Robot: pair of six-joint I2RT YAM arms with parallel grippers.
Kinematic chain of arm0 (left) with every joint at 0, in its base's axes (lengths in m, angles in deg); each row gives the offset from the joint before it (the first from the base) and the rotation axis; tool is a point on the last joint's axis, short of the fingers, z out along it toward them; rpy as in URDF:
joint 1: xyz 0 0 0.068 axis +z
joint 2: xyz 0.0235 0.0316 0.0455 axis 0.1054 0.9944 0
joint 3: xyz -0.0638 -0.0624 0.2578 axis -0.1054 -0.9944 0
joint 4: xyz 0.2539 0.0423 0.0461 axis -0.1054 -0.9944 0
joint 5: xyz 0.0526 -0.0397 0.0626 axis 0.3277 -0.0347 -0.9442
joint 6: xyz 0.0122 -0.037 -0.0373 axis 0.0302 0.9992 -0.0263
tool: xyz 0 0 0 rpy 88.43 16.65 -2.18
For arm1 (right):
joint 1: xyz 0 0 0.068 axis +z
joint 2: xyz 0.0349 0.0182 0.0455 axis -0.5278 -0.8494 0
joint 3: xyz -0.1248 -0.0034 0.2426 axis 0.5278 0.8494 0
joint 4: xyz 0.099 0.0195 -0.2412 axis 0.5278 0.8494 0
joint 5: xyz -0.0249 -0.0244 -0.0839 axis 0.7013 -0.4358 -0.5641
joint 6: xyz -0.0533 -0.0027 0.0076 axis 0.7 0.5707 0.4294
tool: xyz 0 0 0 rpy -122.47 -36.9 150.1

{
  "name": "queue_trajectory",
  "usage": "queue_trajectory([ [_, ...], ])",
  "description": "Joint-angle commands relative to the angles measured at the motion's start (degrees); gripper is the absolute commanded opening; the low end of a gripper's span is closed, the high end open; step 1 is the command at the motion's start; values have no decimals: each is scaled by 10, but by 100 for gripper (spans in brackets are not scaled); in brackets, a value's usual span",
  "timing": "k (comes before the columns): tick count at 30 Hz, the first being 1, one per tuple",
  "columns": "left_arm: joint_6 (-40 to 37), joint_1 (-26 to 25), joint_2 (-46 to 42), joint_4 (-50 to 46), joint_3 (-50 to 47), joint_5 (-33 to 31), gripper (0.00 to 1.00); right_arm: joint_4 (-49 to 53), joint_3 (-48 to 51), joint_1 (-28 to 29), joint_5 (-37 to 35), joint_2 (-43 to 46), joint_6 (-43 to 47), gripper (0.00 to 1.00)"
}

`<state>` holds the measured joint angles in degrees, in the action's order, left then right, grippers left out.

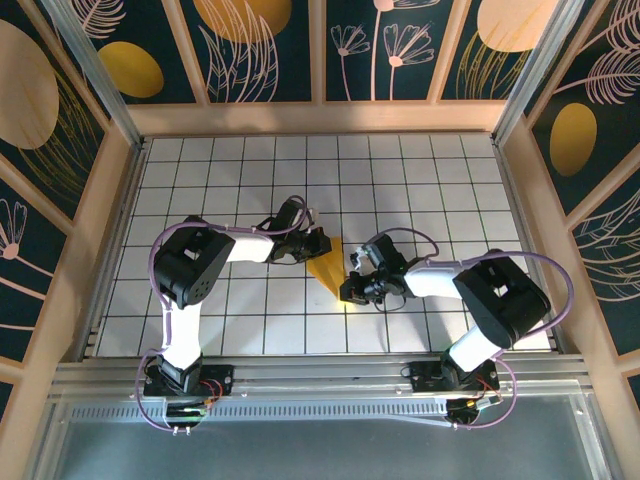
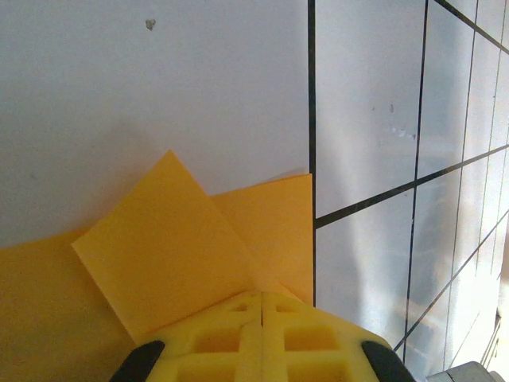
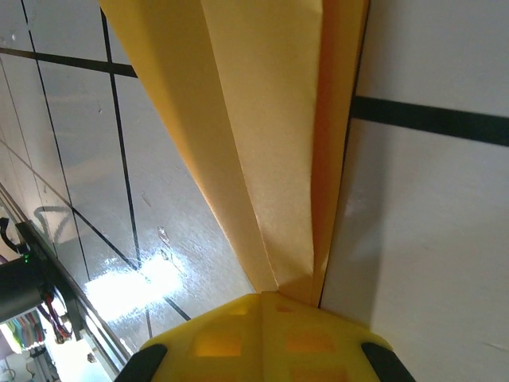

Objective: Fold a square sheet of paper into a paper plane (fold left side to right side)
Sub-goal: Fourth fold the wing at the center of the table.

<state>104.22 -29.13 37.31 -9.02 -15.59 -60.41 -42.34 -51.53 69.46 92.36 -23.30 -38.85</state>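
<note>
The folded paper plane [image 1: 328,268] lies in the middle of the bench [image 1: 250,320], between both arms. The left claw [image 2: 261,318] is closed, pinching its flap edge. The right claw [image 3: 262,306] is clamped on its narrow end.

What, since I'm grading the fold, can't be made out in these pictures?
Top view: the paper is tiny, its ends covered by the left pincer and right pincer.
Left wrist view: the paper is cut off at the bottom-left edge.
Right wrist view: the paper runs off the top edge, so its full shape is unknown.
</note>
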Motion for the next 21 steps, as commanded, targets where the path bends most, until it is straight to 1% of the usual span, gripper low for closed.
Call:
queue_trajectory([
  [1,0,1,41,-66,-11,-39,0,29,32,2,6,5,-15,0],
  [6,2,2,39,-60,-11,-33,0,42,51,1,12,36,-17,0],
  [11,10,1,24,-41,5,-5,0,81,38,-11,29,85,19,0],
  [13,7,2,12,-45,24,3,7,103,23,-27,23,107,43,0],
  [15,-2,2,0,-57,50,7,14,115,8,-50,18,127,66,6],
  [17,-17,4,-13,-78,82,5,21,117,-7,-76,7,141,87,16],
  [21,-31,20,-45,-95,105,-9,30,80,-26,-101,-12,136,113,36],
])
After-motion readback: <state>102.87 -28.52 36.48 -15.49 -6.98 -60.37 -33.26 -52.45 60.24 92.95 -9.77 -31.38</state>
